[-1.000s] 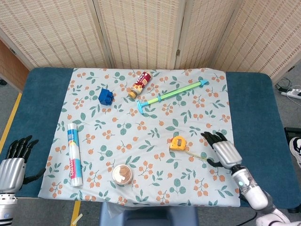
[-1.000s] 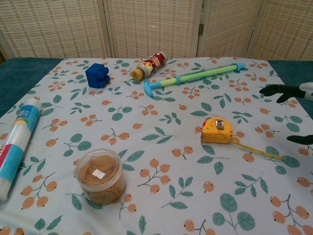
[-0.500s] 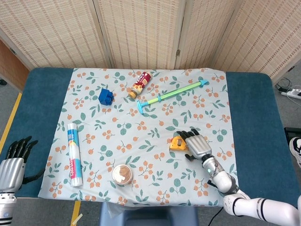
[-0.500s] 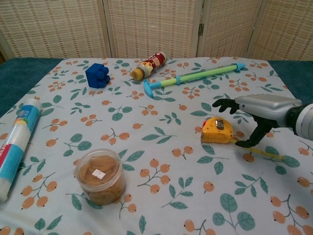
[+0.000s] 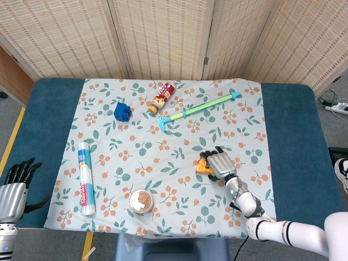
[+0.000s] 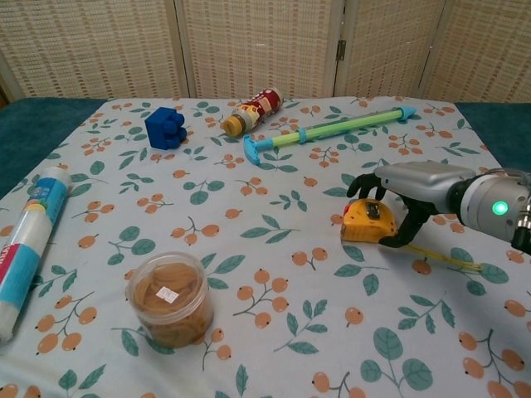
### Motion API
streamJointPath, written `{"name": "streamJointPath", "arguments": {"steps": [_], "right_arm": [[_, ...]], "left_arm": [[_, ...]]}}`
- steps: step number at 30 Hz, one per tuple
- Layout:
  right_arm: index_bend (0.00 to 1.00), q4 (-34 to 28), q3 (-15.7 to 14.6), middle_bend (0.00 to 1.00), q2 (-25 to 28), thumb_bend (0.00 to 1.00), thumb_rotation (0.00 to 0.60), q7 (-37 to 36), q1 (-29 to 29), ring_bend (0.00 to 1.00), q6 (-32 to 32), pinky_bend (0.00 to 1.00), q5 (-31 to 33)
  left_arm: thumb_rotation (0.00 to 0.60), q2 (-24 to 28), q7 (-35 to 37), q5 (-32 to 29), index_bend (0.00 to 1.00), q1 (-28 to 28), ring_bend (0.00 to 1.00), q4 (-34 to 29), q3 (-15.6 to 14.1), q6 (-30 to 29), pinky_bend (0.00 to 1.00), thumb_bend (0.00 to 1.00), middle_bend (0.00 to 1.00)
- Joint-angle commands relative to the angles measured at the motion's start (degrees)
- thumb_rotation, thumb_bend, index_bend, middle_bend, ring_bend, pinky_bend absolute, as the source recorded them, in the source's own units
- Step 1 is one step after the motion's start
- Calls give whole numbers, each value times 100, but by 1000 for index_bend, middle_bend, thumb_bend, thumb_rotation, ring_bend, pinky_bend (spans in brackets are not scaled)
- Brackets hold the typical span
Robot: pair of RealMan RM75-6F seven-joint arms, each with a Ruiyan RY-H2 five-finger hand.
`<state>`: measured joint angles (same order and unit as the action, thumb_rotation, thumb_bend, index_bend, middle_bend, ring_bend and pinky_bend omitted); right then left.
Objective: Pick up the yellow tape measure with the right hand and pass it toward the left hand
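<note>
The yellow tape measure [image 5: 204, 166] [image 6: 367, 222] lies on the floral cloth, right of centre, with its yellow wrist strap trailing out to the right. My right hand [image 5: 222, 165] [image 6: 415, 186] arches over its right side. The fingers reach past its far top edge and the thumb comes down at its near right corner. The case still rests on the cloth, and the fingers are spread around it rather than closed. My left hand [image 5: 13, 187] shows only in the head view, at the table's near left edge, holding nothing, its fingers apart.
On the floral cloth [image 5: 109, 149] there are a blue block [image 5: 122, 111] [image 6: 164, 128], a lying snack can [image 5: 162, 98] [image 6: 251, 111], a green and blue water squirter [image 5: 201, 106] [image 6: 332, 129], a wrapped roll [image 5: 86, 178] [image 6: 29, 240] and a round jar [image 5: 141, 201] [image 6: 170, 298].
My right hand has come in from the right edge of the cloth to the tape measure and its fingers now curve over it. The left hand has barely moved.
</note>
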<state>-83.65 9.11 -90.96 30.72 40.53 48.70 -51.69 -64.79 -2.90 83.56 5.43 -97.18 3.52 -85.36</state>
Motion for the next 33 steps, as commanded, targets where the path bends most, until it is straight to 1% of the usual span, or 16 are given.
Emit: {"name": "streamJointPath", "arguments": {"steps": [1,5,8,10,13,14,18,20,23,25,29,33], "right_arm": [[229,35,-21,251,-32,335,600,14,45,236,21,82,57],[275,71,-41,290,-70,335,600,-10,81,268,80,91,80],[348,109,-45,348,-113,335,600,-38,102,314,141,110,83],[410,116,-34,394,-137,335,600,-81,96,361,214,141,57],[472,67,-8,441,-129,335,600,-288,48,411,327,168,-89],[478,14,15,447,-107,335,600,-398,28,415,338,169,-133],[494,-274,181,461,-31,335,600,-1195,-111,426,384,169,-461],[501,-395,278,465,-45,335,600,-1775,-200,425,404,170,-706],[515,-435,400,477,-181,335,600,-2628,-316,424,486,188,-1083],[519,-330,450,479,-364,334,600,-3068,-373,425,659,193,-1369],[519,-136,478,475,-714,335,600,-3569,-408,420,971,193,-1797],[519,27,585,473,-1035,334,600,-4062,-376,416,1178,193,-2059]], "left_arm": [[600,0,13,-11,176,-5,82,12,2,2,0,222,100],[600,-10,31,-8,175,3,82,33,12,6,0,222,100],[600,-23,31,-11,176,34,82,46,40,25,0,222,100],[600,-23,26,-3,176,72,82,36,60,61,0,222,101],[600,-7,67,46,176,206,82,-18,116,191,0,223,101],[600,-2,101,75,176,260,82,-46,138,238,0,223,101],[600,-49,359,249,178,554,92,-211,286,430,0,223,101],[600,-107,458,341,178,751,96,-308,376,565,0,223,100],[600,-245,536,404,175,1061,97,-440,536,781,0,223,101],[600,-391,555,407,169,1278,98,-521,651,931,0,223,100],[600,-713,546,344,155,1681,98,-622,831,1242,0,223,100],[600,-1053,199,332,133,2029,98,-670,960,1432,0,223,101]]}}
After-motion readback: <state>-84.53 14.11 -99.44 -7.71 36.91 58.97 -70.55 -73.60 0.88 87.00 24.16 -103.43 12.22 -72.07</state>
